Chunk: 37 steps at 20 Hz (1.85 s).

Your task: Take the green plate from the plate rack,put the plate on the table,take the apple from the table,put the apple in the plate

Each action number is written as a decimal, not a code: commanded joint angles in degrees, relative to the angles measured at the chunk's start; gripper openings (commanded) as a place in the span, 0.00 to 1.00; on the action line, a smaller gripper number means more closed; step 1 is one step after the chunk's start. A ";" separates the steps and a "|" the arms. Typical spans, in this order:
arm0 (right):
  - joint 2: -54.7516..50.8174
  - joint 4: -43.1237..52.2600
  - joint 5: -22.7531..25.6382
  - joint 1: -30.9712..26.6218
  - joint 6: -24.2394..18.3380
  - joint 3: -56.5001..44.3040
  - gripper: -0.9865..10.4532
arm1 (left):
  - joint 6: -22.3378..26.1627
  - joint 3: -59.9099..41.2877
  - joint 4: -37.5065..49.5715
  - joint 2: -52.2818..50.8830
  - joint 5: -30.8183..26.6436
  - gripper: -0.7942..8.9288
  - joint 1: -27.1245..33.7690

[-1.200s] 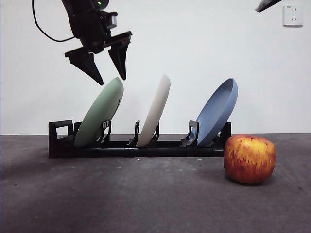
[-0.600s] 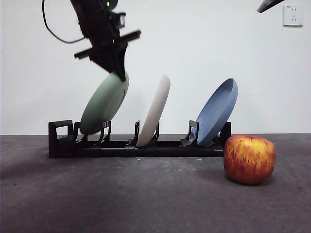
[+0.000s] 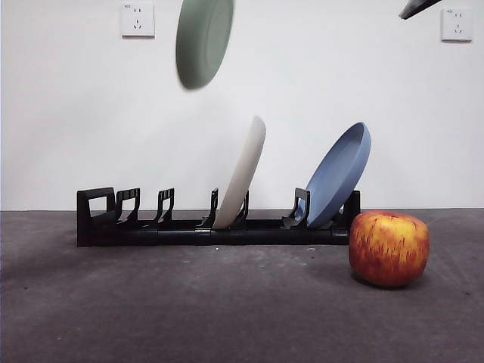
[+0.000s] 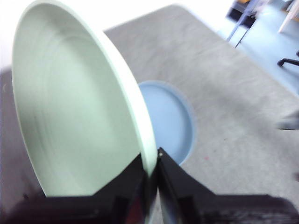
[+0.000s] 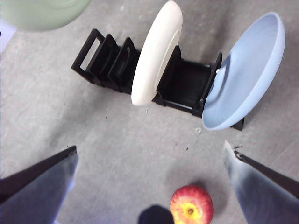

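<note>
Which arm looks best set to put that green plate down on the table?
The left. Its claw is shut on the green plate, held high above the rack. The right claw hangs open and empty above the apple.

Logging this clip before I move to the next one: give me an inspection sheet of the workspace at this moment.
Surface: dark grey table, speckled, bare in front of the rack.
Job's things: green plate lifted high above the plate rack, clear of its slots; apple on the table beside the rack's end nearest the blue plate.
Clutter: cream-white plate and blue plate leaning in the rack.
Grippers: left end effector shut on the green plate's rim; right end effector open, high above the apple.
Cables: nothing seen.
Surroundings: white wall with two sockets; chair legs beyond the table.
</note>
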 commanded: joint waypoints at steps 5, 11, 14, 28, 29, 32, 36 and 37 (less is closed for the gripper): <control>0.24 0.42 4.31 0.02 -0.42 0.22 0.58 | 7.19 -7.32 -0.44 -13.14 -23.21 0.07 -14.29; 0.22 1.42 8.46 0.02 -0.33 0.22 0.51 | 2.56 -43.95 -0.42 -35.67 -38.95 0.07 -25.20; 0.24 1.40 8.41 0.04 -0.13 0.22 0.49 | -6.69 -64.13 -0.42 -45.40 -38.93 0.07 -26.82; 0.22 -2.69 7.85 0.09 1.16 0.22 0.50 | -11.45 -93.96 31.23 -32.59 -35.80 0.07 -32.15; 0.22 -2.89 7.87 0.09 1.16 0.22 0.50 | -10.60 -93.83 32.30 -29.97 -35.98 0.07 -32.48; 0.22 -2.82 7.87 0.09 1.16 0.22 0.50 | -8.98 -93.81 35.58 -23.54 -35.87 0.07 -33.59; 0.22 -2.45 7.91 0.09 1.16 0.22 0.50 | -8.00 -93.81 41.33 -16.81 -35.85 0.07 -35.10; 0.22 -2.29 7.91 0.09 1.16 0.22 0.50 | -7.74 -93.81 42.51 -15.04 -35.85 0.07 -35.30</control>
